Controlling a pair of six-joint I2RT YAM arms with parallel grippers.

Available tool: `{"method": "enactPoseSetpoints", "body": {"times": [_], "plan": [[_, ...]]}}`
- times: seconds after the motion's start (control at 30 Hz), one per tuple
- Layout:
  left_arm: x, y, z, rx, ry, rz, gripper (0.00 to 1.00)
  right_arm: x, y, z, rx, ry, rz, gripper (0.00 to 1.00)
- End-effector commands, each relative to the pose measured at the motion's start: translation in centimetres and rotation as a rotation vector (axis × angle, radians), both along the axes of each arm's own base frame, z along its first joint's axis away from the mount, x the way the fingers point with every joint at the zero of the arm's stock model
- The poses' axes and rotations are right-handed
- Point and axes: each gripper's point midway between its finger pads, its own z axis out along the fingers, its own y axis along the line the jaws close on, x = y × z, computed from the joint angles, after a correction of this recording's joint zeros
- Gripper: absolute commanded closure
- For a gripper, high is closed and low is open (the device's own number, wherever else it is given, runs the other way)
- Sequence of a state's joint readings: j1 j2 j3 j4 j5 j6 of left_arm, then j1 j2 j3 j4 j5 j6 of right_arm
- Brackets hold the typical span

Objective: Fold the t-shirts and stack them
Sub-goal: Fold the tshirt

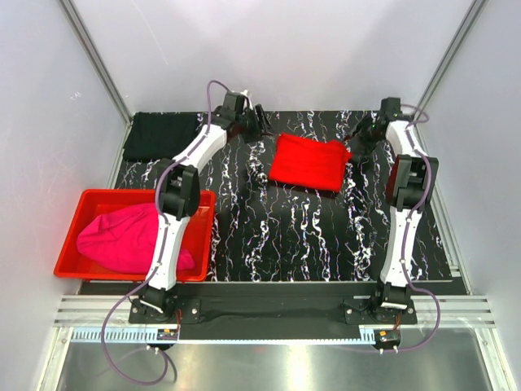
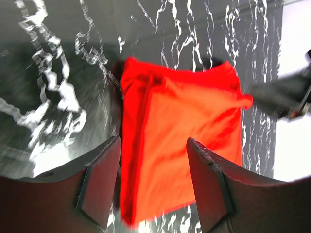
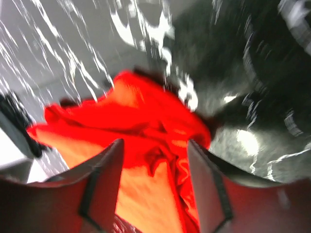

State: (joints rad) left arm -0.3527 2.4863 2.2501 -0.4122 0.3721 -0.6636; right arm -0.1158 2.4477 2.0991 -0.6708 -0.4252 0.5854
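The bright red t-shirt (image 1: 309,161) lies folded on the far middle of the worktop (image 1: 285,232). The left end effector (image 2: 153,141) hangs at its left edge and the right end effector (image 3: 154,143) at its right, both with fingers apart and holding nothing. The black t-shirt (image 1: 161,135) sits folded at the far left corner. The magenta t-shirt (image 1: 122,236) lies bunched in the red bin (image 1: 68,244) at the near left.

The near middle of the marbled table (image 1: 301,236) lies open, but the red bin (image 1: 122,192) blocks the near left, and the left arm (image 1: 175,191) and right arm (image 1: 407,183) crowd the red t-shirt (image 1: 309,161) farther back.
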Motion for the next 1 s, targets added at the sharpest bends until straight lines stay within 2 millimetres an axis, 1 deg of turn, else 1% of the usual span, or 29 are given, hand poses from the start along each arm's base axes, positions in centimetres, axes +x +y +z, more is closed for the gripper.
{"method": "enactPoseSetpoints", "body": {"times": [0.0,0.03,0.07,0.1,0.13,0.17,0.2,0.23,0.27,0.3,0.33,0.37,0.4,0.43,0.47,0.5,0.53,0.57,0.6,0.63,0.67,0.7,0.73,0.8,0.83,0.87,0.9,0.93,0.97], "plan": [[-1.3,1.2,8.6,0.023,-0.175,-0.020,0.40,1.5,-3.3,3.0,-0.131,-0.011,-0.078,0.34],[-2.6,0.3,8.4,0.007,-0.166,-0.059,0.41,2.3,-3.8,5.3,-0.159,-0.055,-0.087,0.31],[-3.2,-0.3,7.9,0.002,-0.153,-0.078,0.43,2.2,-4.0,5.9,-0.174,-0.054,-0.090,0.30],[-3.6,-1.2,8.0,-0.021,-0.162,-0.112,0.43,1.8,-4.1,6.6,-0.184,-0.048,-0.091,0.28],[-4.5,-2.4,7.2,-0.035,-0.143,-0.139,0.45,1.5,-4.0,7.0,-0.183,-0.045,-0.093,0.27],[-4.9,-3.2,6.4,-0.049,-0.125,-0.153,0.47,1.1,-3.8,7.1,-0.181,-0.039,-0.092,0.27],[-5.1,-3.9,5.9,-0.069,-0.112,-0.170,0.49,1.3,-2.5,9.2,-0.146,-0.098,-0.066,0.28],[-5.8,-5.2,5.6,-0.109,-0.096,-0.197,0.53,0.2,-1.5,7.9,-0.120,-0.061,-0.045,0.29],[-5.8,-5.6,4.1,-0.110,-0.065,-0.198,0.54,-0.3,-0.7,8.0,-0.107,-0.060,-0.030,0.31],[-6.0,-6.2,3.5,-0.129,-0.053,-0.212,0.55,-1.0,1.1,8.0,-0.065,-0.066,0.012,0.35],[-6.1,-6.4,2.6,-0.143,-0.019,-0.205,0.60,-1.4,2.1,8.0,-0.043,-0.070,0.041,0.39],[-6.2,-6.5,1.3,-0.139,0.007,-0.205,0.62,-1.9,2.8,8.1,-0.029,-0.065,0.059,0.47],[-6.2,-6.4,0.4,-0.130,0.024,-0.198,0.62,-2.3,3.8,7.8,-0.003,-0.062,0.091,0.52],[-6.2,-6.2,-0.3,-0.117,0.031,-0.197,0.63,-3.4,5.1,6.6,0.018,-0.031,0.123,0.56],[-6.2,-6.1,-1.5,-0.097,0.051,-0.189,0.65,-3.9,5.9,6.6,0.030,-0.034,0.147,0.62],[-6.4,-5.5,-2.6,-0.061,0.083,-0.168,0.67,-4.2,6.5,6.3,0.034,-0.029,0.158,0.72],[-6.6,-5.3,-3.5,-0.035,0.096,-0.166,0.68,-5.2,7.2,5.0,0.044,0.005,0.173,0.75],[-6.8,-5.0,-4.5,-0.011,0.122,-0.156,0.69,-5.6,7.4,4.6,0.055,0.013,0.181,0.77],[-7.5,-4.3,-6.2,0.030,0.193,-0.142,0.71,-5.9,7.4,4.0,0.059,0.029,0.182,0.78],[-7.6,-3.5,-7.3,0.081,0.219,-0.116,0.74,-6.9,8.9,3.2,0.063,0.055,0.216,0.80],[-9.4,-1.7,-9.8,0.182,0.312,-0.092,0.77,-8.2,9.2,1.4,0.066,0.100,0.240,0.80],[-9.4,-1.7,-9.9,0.183,0.313,-0.092,0.77,-8.2,9.2,1.4,0.066,0.101,0.240,0.80],[-10.0,-1.2,-10.5,0.212,0.331,-0.090,0.77,-8.6,9.2,1.0,0.060,0.110,0.248,0.80],[-12.1,-0.1,-11.9,0.284,0.389,-0.101,0.79,-9.8,9.2,-0.2,0.062,0.147,0.265,0.80],[-12.8,0.1,-12.1,0.304,0.401,-0.108,0.79,-10.5,9.4,-0.6,0.057,0.159,0.289,0.80],[-13.6,0.3,-12.3,0.328,0.402,-0.126,0.80,-11.8,9.5,-1.6,0.058,0.195,0.300,0.80],[-15.1,0.8,-12.2,0.348,0.421,-0.138,0.81,-12.6,9.7,-1.9,0.061,0.209,0.311,0.80],[-16.0,1.1,-12.2,0.359,0.432,-0.146,0.81,-13.4,9.8,-1.8,0.058,0.208,0.334,0.80],[-17.4,1.3,-12.4,0.369,0.457,-0.164,0.80,-15.2,10.2,-2.8,0.063,0.247,0.352,0.80]]}}
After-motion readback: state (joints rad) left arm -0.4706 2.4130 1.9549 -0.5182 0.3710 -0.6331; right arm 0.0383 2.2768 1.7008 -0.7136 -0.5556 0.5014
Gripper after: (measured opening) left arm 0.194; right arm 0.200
